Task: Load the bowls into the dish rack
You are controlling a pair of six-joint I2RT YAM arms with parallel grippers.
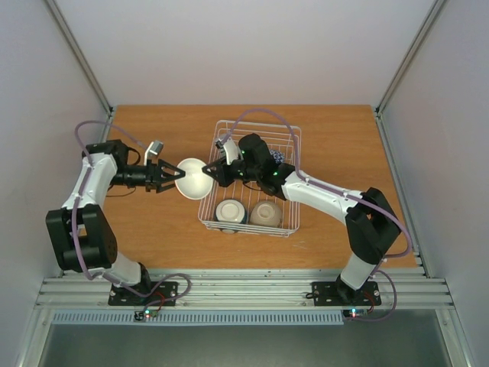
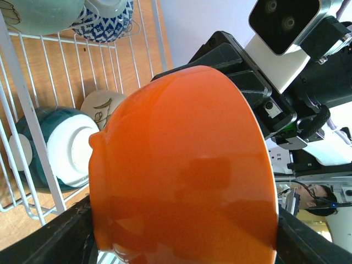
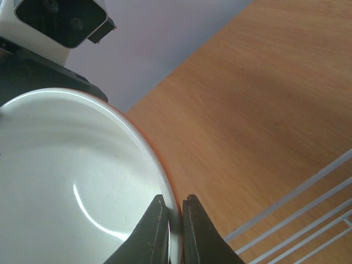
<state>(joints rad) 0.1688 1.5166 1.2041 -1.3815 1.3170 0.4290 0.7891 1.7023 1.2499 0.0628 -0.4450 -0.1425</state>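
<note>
- Your left gripper (image 1: 173, 175) reaches out over the left half of the table (image 1: 344, 153). Its fingers are clenched on the orange bowl (image 1: 195, 182), one over its rim and the other under its base.
- The orange bowl, white inside, hangs roughly upright in the air just off the left edge of the dish rack (image 1: 252, 228). It is not yet over the wires and not on the table.
- Your right gripper (image 1: 214, 173) comes across the rack from the right and is pinched on the same bowl's rim, one finger inside and one outside. Both grippers grasp it at once, so you look to be mid-handover.
- The dish rack sits in the middle of the table, a little right of centre.
- Already loaded along its near edge are a teal bowl (image 1: 231, 211) with a white foot and, just right of it, a cream bowl (image 1: 266, 213).
- Toward the far edge a blue patterned bowl (image 1: 279, 158) shows beside your right arm. A pale green bowl (image 2: 38, 14) shows next to it in the left wrist view.
- You seem to be on the last bowl, since none lies on the bare table. What is left is to let go with one gripper and set this bowl among the tines.
</note>
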